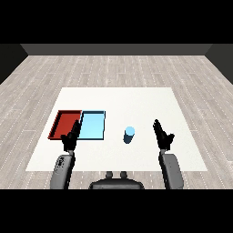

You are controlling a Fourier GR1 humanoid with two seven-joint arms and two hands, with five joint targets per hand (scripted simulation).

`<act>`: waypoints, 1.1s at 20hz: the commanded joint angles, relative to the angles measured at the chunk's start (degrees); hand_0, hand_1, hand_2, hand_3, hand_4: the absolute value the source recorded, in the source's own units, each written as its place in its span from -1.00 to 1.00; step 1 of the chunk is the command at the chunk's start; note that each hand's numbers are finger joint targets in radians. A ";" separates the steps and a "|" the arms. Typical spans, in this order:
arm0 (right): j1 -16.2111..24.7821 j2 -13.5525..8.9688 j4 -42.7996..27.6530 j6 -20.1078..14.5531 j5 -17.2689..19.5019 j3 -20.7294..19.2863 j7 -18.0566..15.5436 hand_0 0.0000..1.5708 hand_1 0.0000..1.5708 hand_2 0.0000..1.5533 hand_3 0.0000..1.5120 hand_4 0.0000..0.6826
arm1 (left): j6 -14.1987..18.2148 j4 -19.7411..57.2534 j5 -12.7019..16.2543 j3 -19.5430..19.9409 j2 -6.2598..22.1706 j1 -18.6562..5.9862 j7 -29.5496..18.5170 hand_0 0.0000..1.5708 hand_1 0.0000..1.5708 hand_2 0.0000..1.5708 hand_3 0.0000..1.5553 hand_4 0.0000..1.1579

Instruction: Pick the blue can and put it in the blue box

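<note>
The right hand [162, 135], in the lower right of the frame, has its fingers straight and pointing up the picture, spread only a little, with the thumb sticking out toward the right edge; they hold nothing and touch nothing that I can make out. Its grey forearm runs down from the wrist toward the lower right corner. Left of that hand, near it but clearly apart, the blue can [129, 135] stands upright on the white table [136, 102], just right of the picture's centre, its pale top facing up. The left hand [71, 138], in the lower left, also has its fingers relaxed and fairly straight, pointing up the frame and holding nothing; the fingertips overlap the near edge where the two trays meet, though I cannot tell whether they touch it or hang above. Its forearm drops toward the lower left corner. The light blue tray [93, 126] lies left of centre, well apart from the can, and the red tray [65, 123] sits right against its left side. The table spreads wide around them over a grey plank floor [113, 68].
</note>
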 commanded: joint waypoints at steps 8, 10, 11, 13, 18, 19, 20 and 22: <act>-0.29 4.37 -7.33 4.03 -4.98 1.31 -9.46 -1.00 -1.00 -1.00 -1.00 -1.00 | -3.07 -6.12 3.71 0.96 -3.95 -2.15 -16.08 -1.00 -1.00 -1.00 -1.00 -1.00; 1.78 4.39 -7.66 5.74 -5.33 2.09 -11.89 -1.00 -1.00 -1.00 -1.00 -1.00 | -4.44 -4.21 4.79 1.66 -4.26 -1.71 -20.41 -1.00 -1.00 -1.00 -1.00 -1.00; 4.35 3.44 -6.63 7.79 -6.20 1.18 -15.67 -1.00 -1.00 -1.00 -1.00 -1.00 | -4.57 -2.01 4.54 1.78 -4.34 -3.03 -21.23 -1.00 -1.00 -1.00 -1.00 -1.00; -1.42 2.61 -2.51 8.50 -8.05 -1.06 -14.24 -1.00 -1.00 -1.00 -1.00 -1.00 | -6.84 -2.28 6.09 2.37 -3.74 0.17 -24.15 -1.00 -1.00 -1.00 -1.00 -1.00; 1.91 5.02 -3.52 7.74 -5.51 1.72 -18.06 -1.00 -1.00 -1.00 -1.00 -1.00 | -9.28 3.24 8.10 5.98 -1.35 -3.40 -28.16 -1.00 -1.00 -1.00 -1.00 -1.00; 2.86 2.59 -6.82 9.39 -7.31 0.06 -15.14 -1.00 -1.00 -1.00 -1.00 -1.00 | -8.87 4.95 6.66 4.47 -2.54 -1.85 -29.23 -1.00 -1.00 -1.00 -1.00 -1.00; 4.02 2.15 -8.09 10.37 -8.48 -0.17 -14.36 -1.00 -1.00 -1.00 -1.00 -1.00 | -7.71 -0.51 5.18 1.40 -4.63 3.23 -29.34 -1.00 -1.00 -1.00 -1.00 -1.00; -2.52 3.67 -2.76 6.56 -5.18 0.35 -14.11 -1.00 -1.00 -1.00 -1.00 -1.00 | -9.72 1.96 10.18 6.50 -1.48 -2.81 -25.39 -1.00 -1.00 -1.00 -1.00 -1.00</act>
